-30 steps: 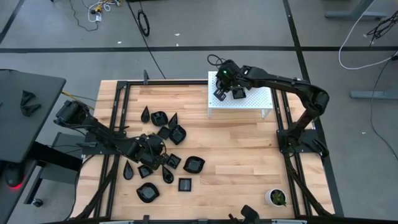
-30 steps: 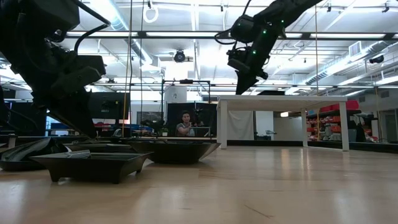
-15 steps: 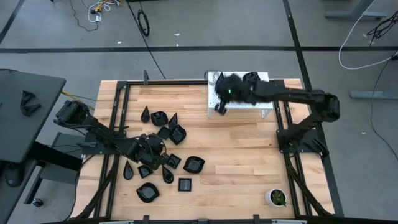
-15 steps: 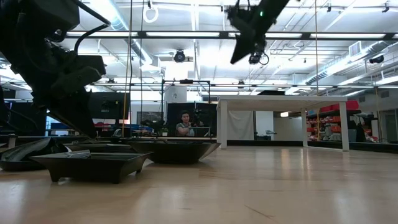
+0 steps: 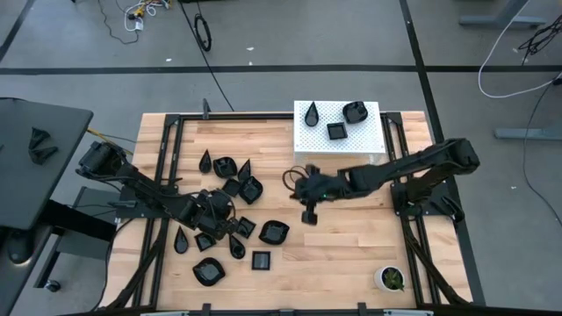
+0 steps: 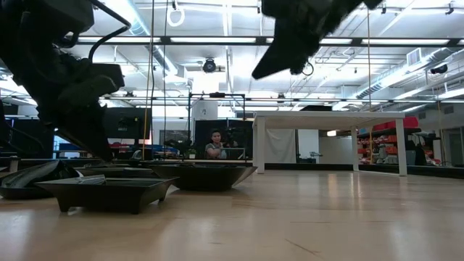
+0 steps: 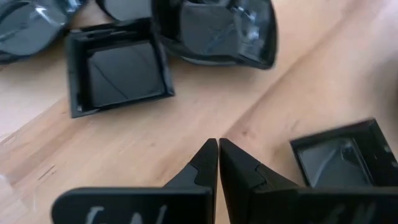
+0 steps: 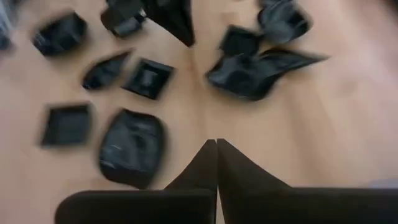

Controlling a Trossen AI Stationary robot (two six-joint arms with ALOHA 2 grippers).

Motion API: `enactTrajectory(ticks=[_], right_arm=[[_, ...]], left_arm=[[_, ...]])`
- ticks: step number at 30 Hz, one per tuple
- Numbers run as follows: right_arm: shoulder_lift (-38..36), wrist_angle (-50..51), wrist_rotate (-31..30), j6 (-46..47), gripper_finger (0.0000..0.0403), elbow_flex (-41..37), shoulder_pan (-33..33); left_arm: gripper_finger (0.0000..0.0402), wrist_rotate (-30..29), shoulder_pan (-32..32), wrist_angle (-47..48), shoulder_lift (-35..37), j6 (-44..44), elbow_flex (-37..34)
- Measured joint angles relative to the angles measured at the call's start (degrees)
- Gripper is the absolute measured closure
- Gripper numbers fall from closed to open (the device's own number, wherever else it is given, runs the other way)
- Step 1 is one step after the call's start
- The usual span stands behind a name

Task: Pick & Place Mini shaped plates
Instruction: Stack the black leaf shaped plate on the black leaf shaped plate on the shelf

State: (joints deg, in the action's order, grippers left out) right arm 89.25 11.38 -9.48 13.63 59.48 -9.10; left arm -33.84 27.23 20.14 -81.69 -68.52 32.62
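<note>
**A:** While the left hand (image 5: 213,218) sits low among the mini shaped plates (image 5: 230,219), what has the right one been doing?

**B:** A second ago the right hand (image 5: 307,213) was over the white perforated stand (image 5: 369,139), at a square dish. Now it has swung off the stand and hangs above bare wood, between the stand and the pile. Three plates lie on the stand: a teardrop plate (image 5: 313,114), a square plate (image 5: 335,132) and a rounded plate (image 5: 354,111).

**A:** So that delivery is done?

**B:** I'd judge so. Its fingers are pressed together with nothing between them, and it points back toward the pile, which suggests a return for the next piece.

**A:** Which plate is nearest to it?

**B:** A rounded dish (image 5: 273,232), on the pile's right edge, near the hand but not under it. The rest spread farther left, around the left hand.

**A:** And the left hand's grip?

**B:** Fingers closed tip to tip, empty. In its wrist view, square dishes (image 7: 118,68) lie beside the tips, none touched.
</note>
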Motion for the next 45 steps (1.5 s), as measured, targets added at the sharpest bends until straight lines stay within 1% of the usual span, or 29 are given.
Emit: enactTrajectory(ticks=[2, 5, 8, 13, 17, 20, 22, 25, 28, 30, 37, 38, 40, 42, 45], right_arm=[[0.9, -3.1, 0.9, 6.5, 0.0395, -2.2, -0.3], [4.3, -5.5, 2.5, 12.2, 0.0378, -2.6, -0.9], [8.9, -6.8, 5.5, 16.5, 0.0351, -0.9, -1.2], [16.5, -5.3, 9.3, 22.2, 0.0295, 4.0, -1.1], [21.5, 1.4, 11.6, 24.3, 0.0260, 9.7, -0.4], [25.2, 6.5, 12.5, 21.9, 0.0246, 12.9, -0.2], [26.8, 8.3, 12.5, 20.0, 0.0242, 14.6, -0.2], [27.8, 9.5, 12.5, 17.9, 0.0245, 15.5, -0.2], [27.8, 9.8, 12.4, 17.4, 0.0264, 15.6, -0.2], [27.3, 11.0, 12.4, 17.1, 0.0286, 15.5, -0.2], [26.7, 15.5, 12.8, 15.7, 0.0385, 15.7, -0.2], [26.2, 16.8, 12.8, 15.8, 0.0393, 15.7, -0.3], [24.9, 19.9, 12.5, 15.8, 0.0395, 15.7, -0.6], [23.2, 23.8, 11.6, 15.9, 0.0387, 15.5, -1.1], [19.4, 30.1, 9.9, 15.6, 0.0383, 15.5, -1.9]], left_arm=[[0.0383, 1.4, 0.0, -0.6, 0.0, 1.2, 0.0], [0.0383, 3.4, 0.0, -1.7, 0.0, 3.4, 0.0], [0.0383, 5.3, 0.5, -2.6, 0.0, 5.3, 0.0], [0.0383, 5.4, 2.6, -3.0, 0.0, 7.7, 0.0], [0.0383, 3.9, 3.5, -3.0, 0.0, 8.8, 0.0], [0.0383, 3.6, 3.6, -3.1, 0.0, 8.7, 0.0], [0.0383, 3.6, 3.6, -3.2, 0.0, 7.7, 0.0], [0.0383, 3.5, 3.6, -3.5, 0.0, 7.3, 0.0], [0.0383, 3.5, 3.7, -3.6, 0.0, 7.3, 0.0], [0.0383, 3.5, 3.7, -3.6, 0.0, 7.4, 0.0], [0.0383, 3.5, 3.7, -3.7, 0.0, 7.4, 0.0], [0.0383, 3.5, 3.7, -3.8, 0.0, 7.4, 0.0], [0.0383, 3.5, 3.7, -3.8, 0.0, 7.4, 0.0], [0.0383, 3.4, 3.7, -3.8, 0.0, 7.5, 0.0], [0.0383, 3.4, 3.7, -3.8, 0.0, 7.7, 0.0]])
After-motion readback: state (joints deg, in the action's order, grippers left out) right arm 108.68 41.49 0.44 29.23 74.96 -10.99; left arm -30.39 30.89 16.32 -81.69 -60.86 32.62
